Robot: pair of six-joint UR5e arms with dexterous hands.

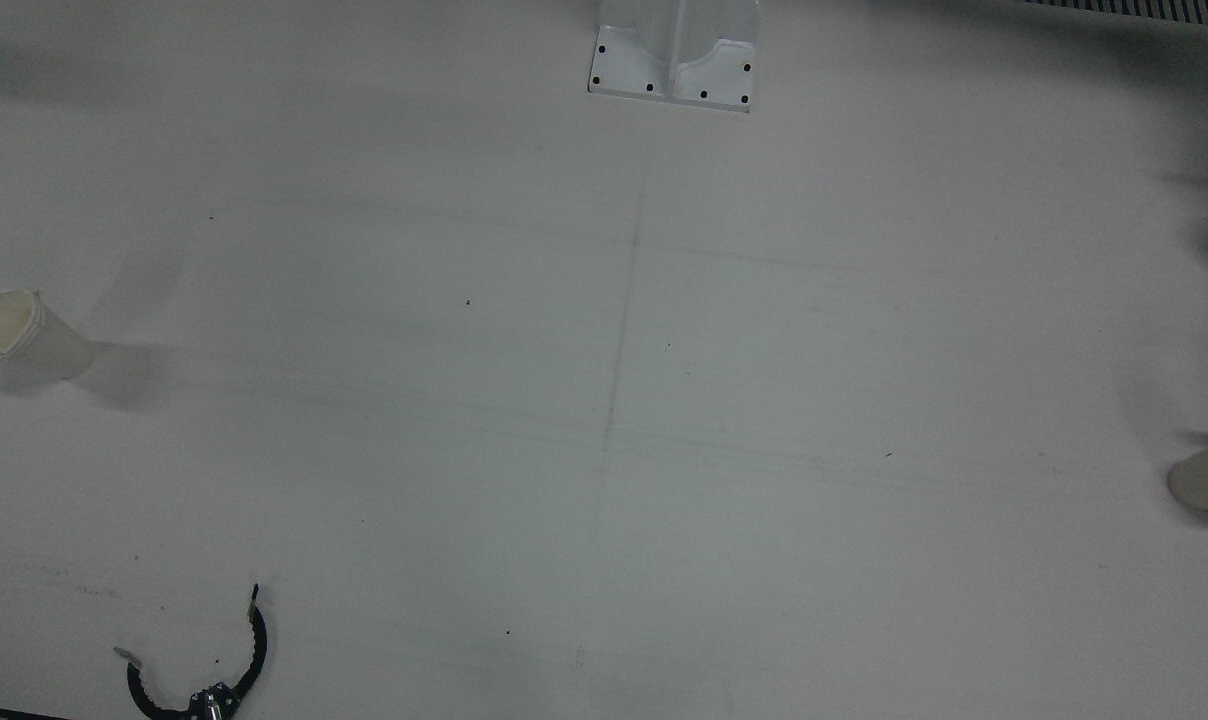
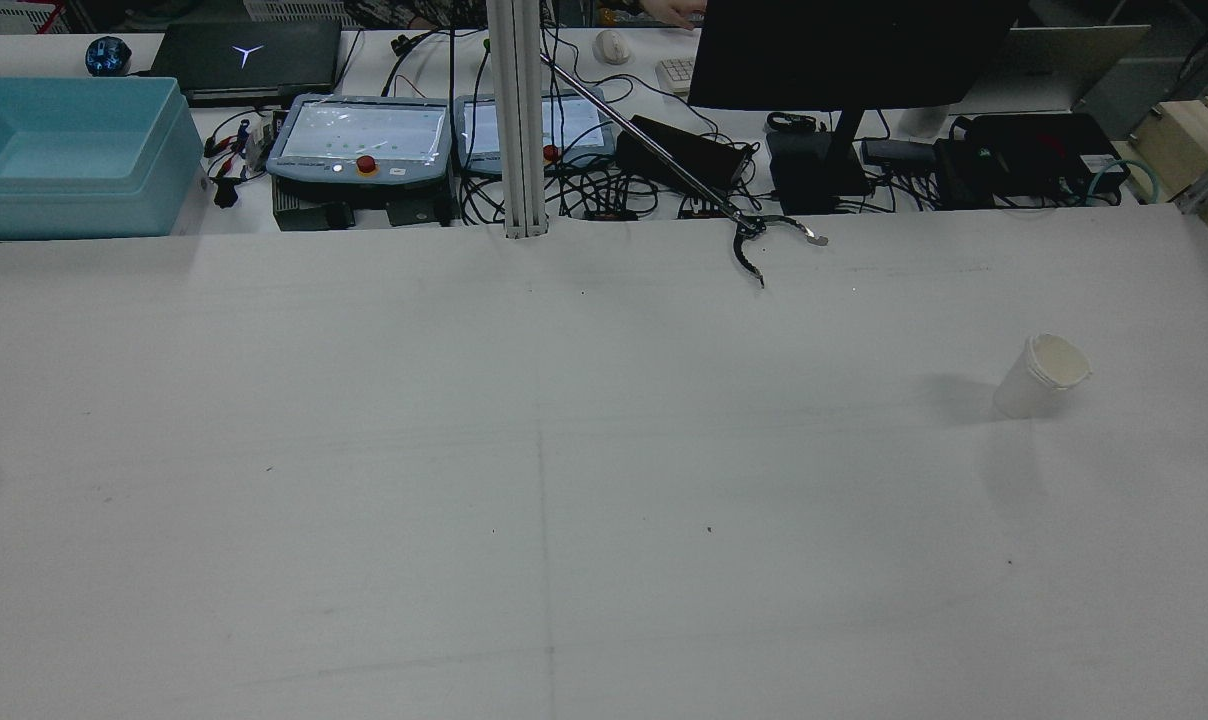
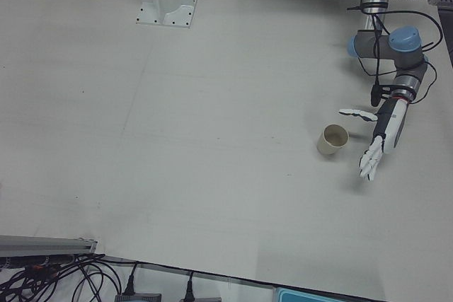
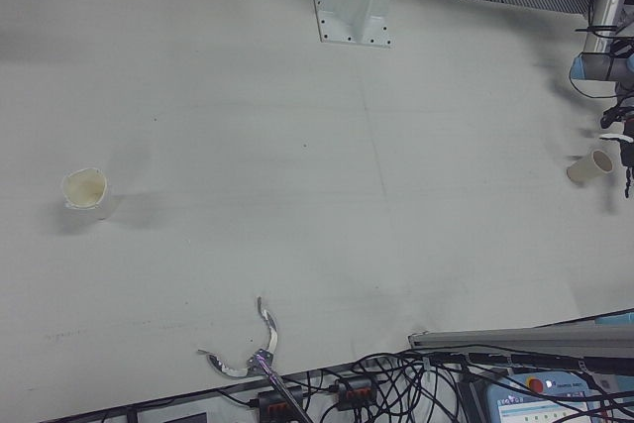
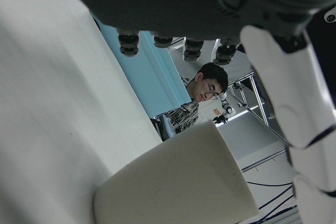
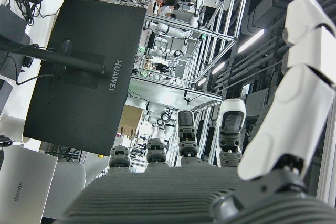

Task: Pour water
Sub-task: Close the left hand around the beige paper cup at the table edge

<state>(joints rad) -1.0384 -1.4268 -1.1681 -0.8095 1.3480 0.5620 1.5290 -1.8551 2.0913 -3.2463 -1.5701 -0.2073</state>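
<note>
The counter (image 3: pixel 212 104) carried two paper cups, well apart. Left hand (image 3: pixel 379 143) hovered just beside the near cup (image 3: pixel 332 139), fingers spread, holding nothing. Right hand (image 6: pixel 220 182) was empty with fingers extended (seen only by its own camera). The far cup (image 4: pixel 85 190) stood alone.

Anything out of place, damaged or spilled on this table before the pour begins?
Two things. The paper cup on the robot's right side has a bent, uneven rim rather than a clean round one. A grabber tool has its claw lying on the table's operator-side edge. No spill is visible.
</note>
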